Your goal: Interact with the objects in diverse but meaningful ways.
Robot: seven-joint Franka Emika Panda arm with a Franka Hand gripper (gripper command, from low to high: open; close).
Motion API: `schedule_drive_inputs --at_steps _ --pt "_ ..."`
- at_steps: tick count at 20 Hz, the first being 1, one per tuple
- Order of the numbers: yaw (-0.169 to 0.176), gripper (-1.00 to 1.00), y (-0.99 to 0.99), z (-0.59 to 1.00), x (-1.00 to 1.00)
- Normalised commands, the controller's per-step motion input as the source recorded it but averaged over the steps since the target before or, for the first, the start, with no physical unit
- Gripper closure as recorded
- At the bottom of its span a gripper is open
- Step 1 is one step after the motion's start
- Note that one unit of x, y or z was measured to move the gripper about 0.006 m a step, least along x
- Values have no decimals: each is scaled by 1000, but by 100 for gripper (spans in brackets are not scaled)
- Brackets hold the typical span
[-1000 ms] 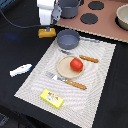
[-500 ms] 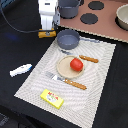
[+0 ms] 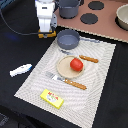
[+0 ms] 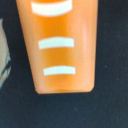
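My white gripper (image 3: 47, 29) stands over the orange bread loaf (image 3: 47, 34), which lies on the black table just off the mat's far corner. The wrist view is filled by the loaf (image 4: 60, 45) with its white stripes; my fingers do not show there. A grey saucepan (image 3: 68, 39) sits on the woven mat (image 3: 35, 82). A red tomato (image 3: 76, 64) lies on the beige plate (image 3: 65, 69). Orange-handled cutlery (image 3: 75, 84) lies beside the plate, another piece (image 3: 89, 59) beyond it. A yellow packet (image 3: 52, 98) and a white bottle (image 3: 21, 70) lie nearer. A grey pot (image 3: 69, 7) stands behind.
A pink toy stove board (image 3: 102, 27) with dark burners runs along the back at the exterior view's right, with a pale bowl (image 3: 123, 17) on its far end. A black cable (image 3: 17, 30) crosses the table at the exterior view's left.
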Motion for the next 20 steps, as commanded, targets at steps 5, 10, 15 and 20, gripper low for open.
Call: schedule_drive_inputs --at_steps 5,10,15,20 --pt "44 -100 126 -223 -101" --pt "39 -100 183 -223 0" --pt "48 100 145 -206 0" --pt "50 100 94 -216 0"
